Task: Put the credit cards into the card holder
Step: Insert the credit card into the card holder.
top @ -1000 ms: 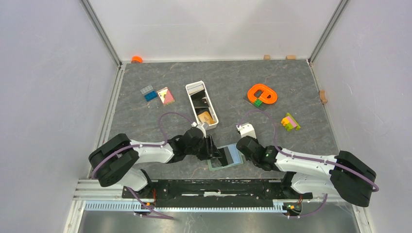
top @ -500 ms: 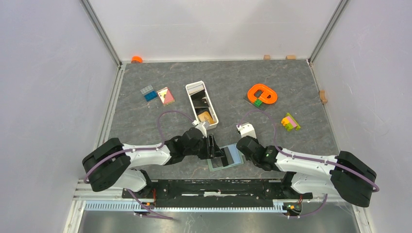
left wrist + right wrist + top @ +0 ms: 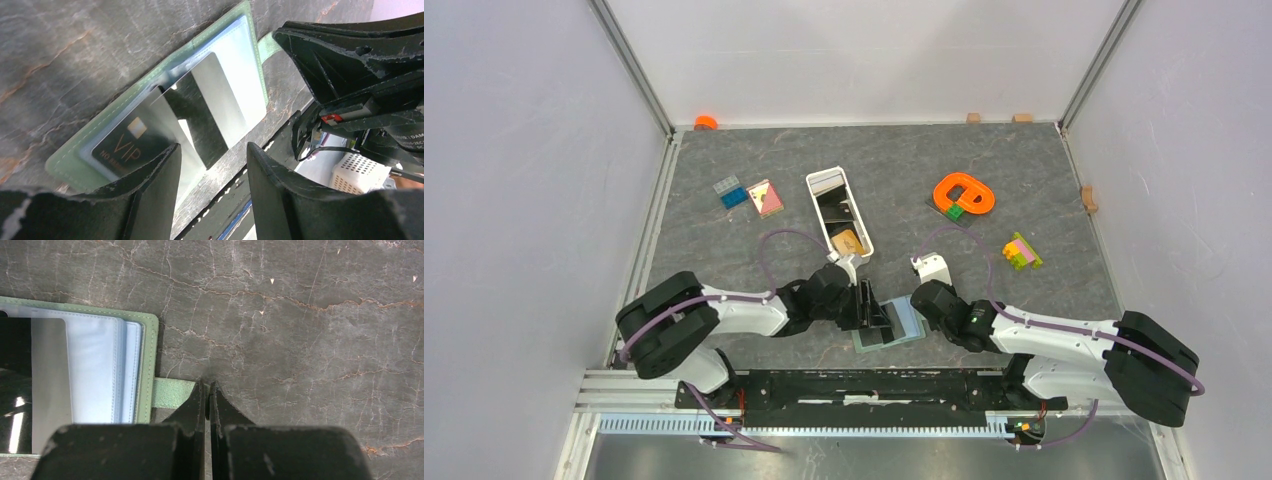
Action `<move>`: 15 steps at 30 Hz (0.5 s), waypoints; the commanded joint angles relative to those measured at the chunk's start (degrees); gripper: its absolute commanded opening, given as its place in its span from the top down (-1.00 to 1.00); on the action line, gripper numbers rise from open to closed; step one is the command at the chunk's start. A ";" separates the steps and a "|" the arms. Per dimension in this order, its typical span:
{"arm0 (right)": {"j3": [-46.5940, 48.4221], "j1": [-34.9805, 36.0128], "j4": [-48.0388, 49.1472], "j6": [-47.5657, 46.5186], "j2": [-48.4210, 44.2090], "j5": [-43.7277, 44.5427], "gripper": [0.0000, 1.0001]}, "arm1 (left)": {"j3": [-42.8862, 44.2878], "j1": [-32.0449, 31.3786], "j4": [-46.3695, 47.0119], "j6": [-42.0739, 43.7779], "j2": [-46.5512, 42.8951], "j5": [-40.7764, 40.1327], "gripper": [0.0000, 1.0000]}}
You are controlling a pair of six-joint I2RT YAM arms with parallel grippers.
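Near the front edge, centre of table: holder [image 3: 894, 325] lies open flat, pale blue inside up, between the two grippers.

Left gripper [image 3: 214, 147]: jaws apart, hovering low over the holder's near side, nothing seen clamped between them.

Right gripper [image 3: 207, 385]: jaws together, tips down at the end of the holder's green tab [image 3: 170, 392]. Looks like it is pinning the holder; whether it actually pinches the tab, cannot tell.

Cards at the holder:
- black VIP card [image 3: 125, 145], seemingly under a clear sleeve on one leaf.
- striped card [image 3: 210, 115], grey with a dark band, overlapping the VIP card and reaching onto the other leaf. Cannot tell if it is seated in a pocket or just lying on top.

Remaining: white tray [image 3: 814, 200], behind the left gripper, holds more cards, at least one tan [image 3: 848, 240] and some black [image 3: 836, 210].

Judgement: partly done. One card likely in, one at or near insertion, tray cards not yet moved.
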 commanded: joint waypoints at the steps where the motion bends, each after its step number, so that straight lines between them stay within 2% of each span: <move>1: 1.73 0.27 -0.04 0.76 -0.85 0.98 1.00 | 1.27 -0.29 1.94 -0.20 4.24 0.96 -0.18; 15: 1.37 0.32 -0.48 1.16 -1.49 0.99 1.00 | 1.08 -0.28 12.12 -2.37 9.40 2.69 -0.17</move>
